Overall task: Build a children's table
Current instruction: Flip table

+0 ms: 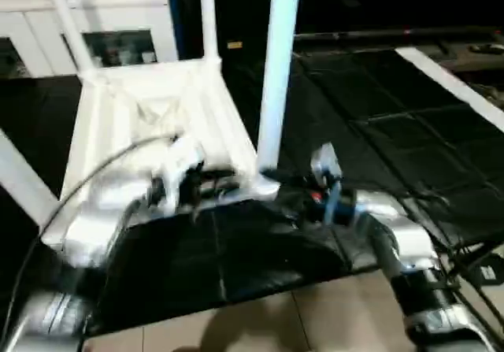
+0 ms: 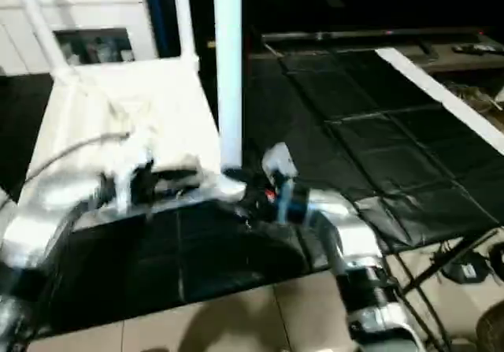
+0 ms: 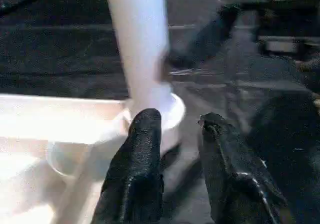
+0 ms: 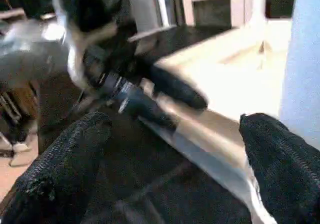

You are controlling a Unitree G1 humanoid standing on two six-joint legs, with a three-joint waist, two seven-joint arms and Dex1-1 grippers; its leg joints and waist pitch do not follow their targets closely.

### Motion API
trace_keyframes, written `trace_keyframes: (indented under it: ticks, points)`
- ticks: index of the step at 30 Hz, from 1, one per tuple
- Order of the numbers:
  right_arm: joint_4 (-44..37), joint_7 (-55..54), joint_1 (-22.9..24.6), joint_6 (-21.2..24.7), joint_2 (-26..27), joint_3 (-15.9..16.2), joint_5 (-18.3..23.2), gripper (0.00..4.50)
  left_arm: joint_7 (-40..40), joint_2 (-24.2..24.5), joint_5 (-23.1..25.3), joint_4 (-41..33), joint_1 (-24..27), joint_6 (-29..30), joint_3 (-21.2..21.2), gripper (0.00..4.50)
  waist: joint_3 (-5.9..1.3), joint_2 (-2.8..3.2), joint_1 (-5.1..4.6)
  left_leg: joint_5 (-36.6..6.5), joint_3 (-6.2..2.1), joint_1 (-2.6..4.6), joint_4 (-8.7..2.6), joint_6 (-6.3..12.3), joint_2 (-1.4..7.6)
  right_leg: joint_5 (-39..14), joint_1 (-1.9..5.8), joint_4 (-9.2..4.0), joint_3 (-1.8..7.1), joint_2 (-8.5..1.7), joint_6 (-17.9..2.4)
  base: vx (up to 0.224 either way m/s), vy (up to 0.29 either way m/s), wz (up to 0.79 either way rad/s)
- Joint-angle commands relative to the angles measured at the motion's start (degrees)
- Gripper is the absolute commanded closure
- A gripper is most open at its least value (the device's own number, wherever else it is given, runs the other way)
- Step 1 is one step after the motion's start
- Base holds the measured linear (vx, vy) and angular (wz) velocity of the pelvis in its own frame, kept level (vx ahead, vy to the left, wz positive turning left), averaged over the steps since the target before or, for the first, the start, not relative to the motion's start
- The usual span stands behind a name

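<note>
**Upturned table near the mat's front edge, both claws at one corner leg**

The children's table lies upside down on a black padded mat, its ribbed underside facing up. Its near rim runs close to the mat's front edge, beyond which pale floor tiles begin. Three legs stand upright in corner sockets: the near right leg, one at the far right corner and one at the far left corner. A fourth white tube slants along the table's left side; whether it is seated cannot be told.

The left claw reaches in over the table's near rim towards the socket of the near right leg. Its two black fingers stand a narrow gap apart with nothing between them, their tips just beside the socket. The right claw comes from the other side of the same corner, low over the mat. Its fingers are spread wide and empty, one close to the leg's lower end.

To the right of that corner the mat lies bare and open as far as a long white strip crossing it diagonally. Behind the table stands a white cabinet with glass doors. At the right edge, off the mat, dark cables lie on the floor.
</note>
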Motion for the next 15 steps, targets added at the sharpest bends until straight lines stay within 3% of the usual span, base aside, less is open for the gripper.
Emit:
trace_keyframes:
  ticks: [1, 2, 3, 5, 8, 11, 13, 15]
  points:
    - [-2.07, -2.06, -2.17, 3.64, 1.11, -1.59, 2.07, 0.00, 1.60, 0.49, -5.11, -9.59, 5.78, 6.87, 1.91, 2.82, -3.77, 0.52, -0.31, -13.01, 0.13, 0.24, -3.81, 0.07, 0.74, -16.29, 3.20, -3.68, 2.59, -4.01, -10.18, 0.000, 0.000, 0.00]
    - [-2.20, -2.41, -2.37, 4.03, 1.29, -1.56, 2.30, 0.00, 1.89, 0.63, -6.13, -11.39, 7.15, 8.35, 2.29, 2.70, -3.51, 0.30, -0.62, -13.04, 0.21, -0.10, -4.01, 0.36, 0.52, -16.93, 3.18, -4.05, 2.49, -3.68, -9.78, 0.000, 0.000, 0.00]
    - [-1.79, -3.41, -2.92, 3.30, 2.12, -1.50, 2.18, 0.00, 2.19, 1.32, -7.98, -14.73, 10.53, 11.04, 3.10, 2.59, -3.53, 0.26, -0.60, -13.22, 0.33, 0.17, -3.93, 0.62, 0.38, -17.40, 2.98, -4.37, 2.52, -3.51, -9.49, 0.000, 0.000, 0.00]
    - [0.62, -6.32, -4.31, -0.92, 4.35, -1.78, 1.13, 0.00, 1.94, 3.83, -9.45, -19.60, 17.09, 15.20, 4.30, 2.51, -3.46, 0.44, -1.24, -13.58, 0.23, -0.19, -4.06, 0.33, 0.39, -17.38, 2.87, -4.18, 2.55, -3.62, -9.45, 0.000, 0.000, 0.00]
    - [3.91, -10.24, -5.88, -4.35, 5.85, -2.47, -0.47, 0.00, 1.92, 5.50, -9.12, -21.41, 21.23, 16.68, 5.77, 2.22, -3.12, 0.58, -1.54, -15.01, 0.38, 0.30, -4.04, 0.48, 0.10, -20.35, 2.44, -4.90, 2.61, -3.23, -8.33, 0.000, 0.000, 0.00]
    - [8.20, -15.71, -7.94, -7.44, 6.98, -3.93, -2.28, 0.00, 1.85, 6.96, -8.35, -22.27, 24.86, 16.98, 8.03, 2.10, -2.68, 0.73, -1.70, -18.87, 0.11, 0.83, -4.26, -0.38, 0.05, -26.70, 1.99, -5.61, 2.50, -3.30, -6.44, 0.000, 0.000, 0.00]
    - [13.20, -22.53, -10.45, -10.34, 7.21, -5.91, -4.18, 0.00, 1.08, 9.04, -8.60, -24.11, 29.51, 17.61, 10.80, 1.88, -2.55, 0.57, -2.00, -19.58, -0.13, 0.42, -4.53, -0.78, 0.01, -28.27, 2.23, -5.58, 2.43, -3.43, -6.04, 0.000, 0.000, 0.00]
    - [16.06, -27.31, -12.03, -11.66, 6.69, -7.62, -4.91, 0.00, 1.21, 10.67, -10.06, -26.77, 33.21, 19.64, 13.07, 1.81, -2.65, 0.64, -1.90, -20.44, 0.00, 1.09, -4.26, -1.00, 0.07, -28.70, 1.67, -5.72, 2.53, -3.38, -5.58, 0.000, 0.000, 0.00]
